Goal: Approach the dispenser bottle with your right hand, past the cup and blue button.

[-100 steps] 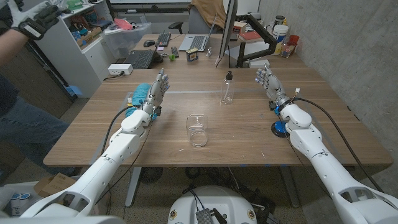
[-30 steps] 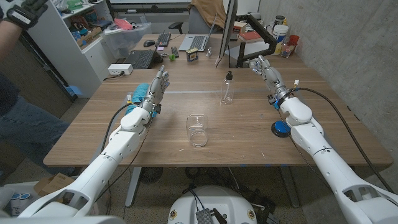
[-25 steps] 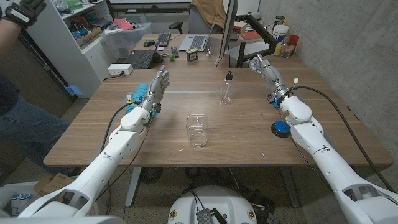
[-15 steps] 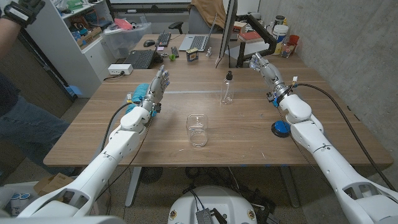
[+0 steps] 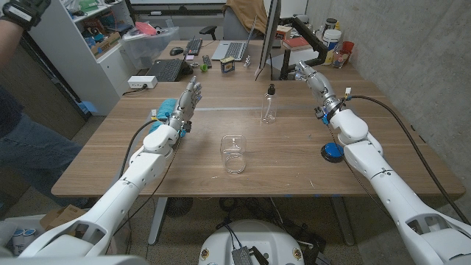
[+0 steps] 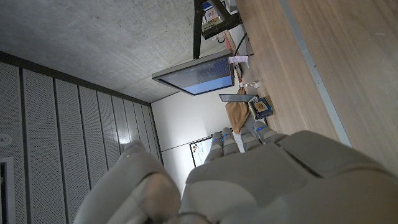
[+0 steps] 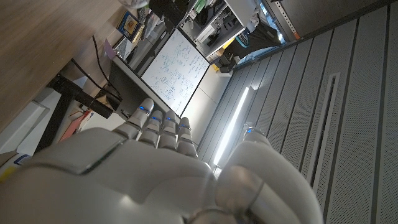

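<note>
A wooden desk (image 5: pixel 280 158) seen from above, with a robot arm reaching in from each near corner. A clear dispenser bottle (image 5: pixel 268 105) with a black pump top stands upright near the middle of the desk, toward the far side. It looks see-through; whether it holds any liquid cannot be told. Nearer the robot, a clear glass cup (image 5: pixel 233 154) stands upright and looks empty.

The right hand (image 5: pixel 312 79) is raised above the far right part of the desk, fingers (image 5: pixel 302 71) straight, spread slightly and holding nothing. The bottle stands off to the inner side of those fingers, well apart from them, with bare wood between. A round blue button (image 5: pixel 331 152) sits on the desk behind the hand, beside the forearm, near the desk's right edge. The cup lies farther back still, toward the middle.

The left hand (image 5: pixel 185 105) is held up on the left side, fingers straight and released, grasping nothing. A blue object (image 5: pixel 163 112) lies just beside it on the desk.

Beyond the fingertips of both hands, the far edge of the desk carries a monitor (image 5: pixel 269 37), a laptop (image 5: pixel 167 69) and a keyboard (image 5: pixel 193 46). A person's gloved hand (image 5: pixel 23 10) shows at the far left, away from the desk.
</note>
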{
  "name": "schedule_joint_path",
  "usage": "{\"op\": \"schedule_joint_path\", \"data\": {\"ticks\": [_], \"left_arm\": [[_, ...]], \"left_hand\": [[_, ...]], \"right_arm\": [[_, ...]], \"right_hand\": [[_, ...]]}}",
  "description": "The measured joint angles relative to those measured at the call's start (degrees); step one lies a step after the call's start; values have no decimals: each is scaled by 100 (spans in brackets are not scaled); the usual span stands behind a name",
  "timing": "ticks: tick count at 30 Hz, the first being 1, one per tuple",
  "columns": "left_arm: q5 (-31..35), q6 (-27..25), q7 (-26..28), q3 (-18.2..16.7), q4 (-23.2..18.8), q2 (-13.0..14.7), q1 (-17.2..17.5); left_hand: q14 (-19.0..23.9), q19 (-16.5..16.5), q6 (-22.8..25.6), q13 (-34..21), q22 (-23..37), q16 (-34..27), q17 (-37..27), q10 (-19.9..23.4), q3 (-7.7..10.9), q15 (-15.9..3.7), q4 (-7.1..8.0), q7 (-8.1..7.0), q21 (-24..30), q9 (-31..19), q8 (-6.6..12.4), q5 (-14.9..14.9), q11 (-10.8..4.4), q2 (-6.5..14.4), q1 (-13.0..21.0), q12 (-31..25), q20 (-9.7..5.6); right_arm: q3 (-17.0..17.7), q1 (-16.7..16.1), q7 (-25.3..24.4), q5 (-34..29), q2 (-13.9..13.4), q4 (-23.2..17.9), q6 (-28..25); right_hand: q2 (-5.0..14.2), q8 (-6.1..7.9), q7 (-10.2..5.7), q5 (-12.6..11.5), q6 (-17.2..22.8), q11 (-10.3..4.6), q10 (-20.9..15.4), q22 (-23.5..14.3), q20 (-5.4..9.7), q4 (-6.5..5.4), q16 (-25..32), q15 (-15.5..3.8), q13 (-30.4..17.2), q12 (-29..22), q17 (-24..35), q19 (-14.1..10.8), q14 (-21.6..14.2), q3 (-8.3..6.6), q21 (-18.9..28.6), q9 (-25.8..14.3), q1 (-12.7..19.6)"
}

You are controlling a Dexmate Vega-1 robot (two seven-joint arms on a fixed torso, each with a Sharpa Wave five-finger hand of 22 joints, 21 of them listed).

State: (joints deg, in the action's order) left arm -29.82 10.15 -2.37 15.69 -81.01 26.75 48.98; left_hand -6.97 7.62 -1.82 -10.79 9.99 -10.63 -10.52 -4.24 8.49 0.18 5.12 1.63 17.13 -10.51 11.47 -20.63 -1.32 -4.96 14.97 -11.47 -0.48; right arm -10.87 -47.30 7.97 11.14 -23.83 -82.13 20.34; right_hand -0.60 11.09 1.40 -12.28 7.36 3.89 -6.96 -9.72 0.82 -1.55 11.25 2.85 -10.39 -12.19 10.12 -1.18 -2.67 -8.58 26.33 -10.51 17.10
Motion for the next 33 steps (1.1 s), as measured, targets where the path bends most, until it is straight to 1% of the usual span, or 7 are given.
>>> {"op": "schedule_joint_path", "data": {"ticks": [2, 6, 10, 13, 19, 22, 33], "left_arm": [[8, -14, -8, 11, 2, 5, -12], [31, -39, -20, 20, 3, 8, -18], [36, -43, -24, 32, 4, 10, -30], [39, -45, -25, 36, 4, 10, -32], [48, -69, -25, 45, 3, 15, -33], [53, -77, -23, 50, -10, 21, -33], [73, -84, -7, 66, -45, 29, -41]], "left_hand": [[0, 0, 0, 0, 0, 0, 0, 0, 0, 0, 0, 0, 0, 0, 0, 0, 0, 0, 0, 0, 0], [0, 0, 0, 0, 0, 0, 0, 0, 0, 0, 0, 0, -40, 0, 0, 0, 0, 0, 0, 0, 0], [0, 0, 0, 0, 0, 0, 0, 0, 1, 0, 0, 0, -39, 0, 0, 0, 0, -23, 23, 0, 0], [0, 0, 0, 0, 0, 0, 0, 0, 1, 0, 1, 0, -39, 0, 0, 0, 0, -23, 23, 0, 0], [0, -23, 31, 0, 0, 0, 0, 0, 1, 0, 1, -31, -61, 0, 0, 0, 0, -11, 35, 0, 23], [0, -23, 31, 0, 0, 0, 0, 0, 1, 0, 1, -31, -62, 0, 0, 0, 0, 7, 53, 0, 23], [0, -23, 30, 0, 0, 0, 0, 0, -14, 0, -15, -31, -84, 0, 0, 0, 0, 7, 53, 0, 22]], "right_arm": [[-15, 12, 4, -27, -6, -6, 15], [-32, 23, 6, -47, -10, -20, 25], [-49, 41, 19, -87, -15, -22, 56], [-59, 52, 29, -97, -17, -22, 61], [-84, 81, 49, -138, -25, -23, 84], [-99, 100, 75, -168, -36, -23, 97], [-156, 174, 129, -292, -85, -24, 125]], "right_hand": [[9, 21, -82, 0, 22, -41, 7, 0, 0, 14, 0, 1, 0, 0, 0, 0, -1, -13, -28, 0, 51], [9, 44, -130, 22, 70, -74, -10, 0, -31, 13, 0, 21, 0, 0, 0, -31, -21, -13, -50, 0, 51], [9, 45, -155, 22, 96, -95, 12, 0, -31, 61, 0, 21, 0, 0, 1, -31, -21, -13, -50, 0, 51], [11, 44, -162, 21, 103, -104, 21, 0, -95, 61, 0, -1, -1, 0, 0, -10, -43, -13, -84, 0, 54], [6, 45, -202, 19, 143, -103, 22, 0, -105, 61, 0, 12, -1, 0, 1, -19, -74, -13, -94, 0, 99], [6, 44, -203, 19, 144, -103, 22, 0, -166, 70, 0, 22, -1, 0, 1, 1, -83, -22, -95, 0, 99], [9, 44, -233, 42, 175, -134, 53, 0, -186, 125, -24, 21, -1, 0, 1, -18, -83, -30, -152, 0, 158]]}}
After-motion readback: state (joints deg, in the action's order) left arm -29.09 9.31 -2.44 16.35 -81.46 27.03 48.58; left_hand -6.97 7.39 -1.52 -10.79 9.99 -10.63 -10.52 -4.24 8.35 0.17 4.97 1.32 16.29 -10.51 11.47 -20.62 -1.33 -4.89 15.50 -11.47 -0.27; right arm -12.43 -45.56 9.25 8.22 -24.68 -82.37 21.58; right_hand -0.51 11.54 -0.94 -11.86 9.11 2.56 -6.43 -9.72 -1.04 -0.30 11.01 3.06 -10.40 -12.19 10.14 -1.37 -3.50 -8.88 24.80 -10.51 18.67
